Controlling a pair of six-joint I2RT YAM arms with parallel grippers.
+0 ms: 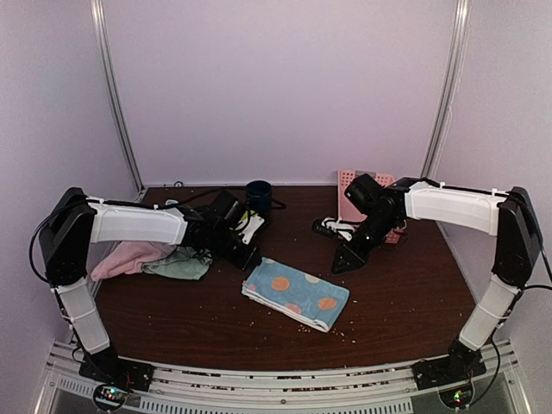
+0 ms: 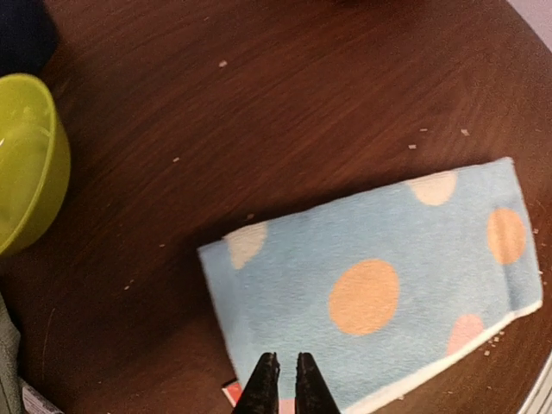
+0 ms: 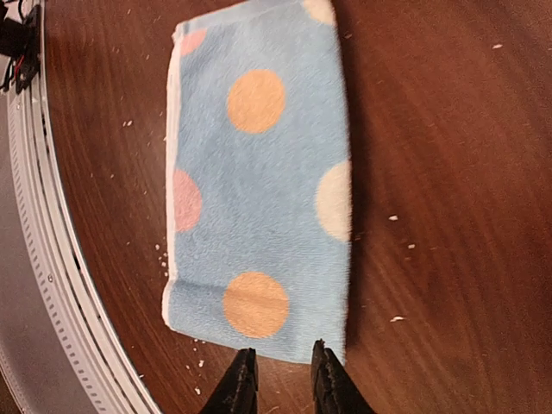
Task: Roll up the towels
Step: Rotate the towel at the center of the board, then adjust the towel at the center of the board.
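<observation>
On the dark wood bench, seen from the top camera, three towels show. One spotted towel lies flat and folded, not rolled, at the middle and a little toward the near edge. One pink towel and one mint-green towel lie bunched and touching at the left, under the left arm. The left hand sits just beside the spotted towel's far left corner, and the right hand is near its far right end. One pink lattice basket stands at the far right behind the right arm, and one dark blue cup stands at the far middle. Pale crumbs dot the bench (any marks on the arms are too small to read).

From the left wrist, the left hand has its two tips barely parted, a thin slit with nothing in it, over the long edge of the spotted towel. Six spots show here: two orange, two pale, two pink. One lime-green bowl is cut by the picture's left edge, well apart from the towel.

From the right wrist, the right hand is spread a little, pinching nothing, at a short end of the spotted towel. Six spots show: two orange, two pale, two pink. The towel's long edge runs near the metal rail at the bench's edge.
</observation>
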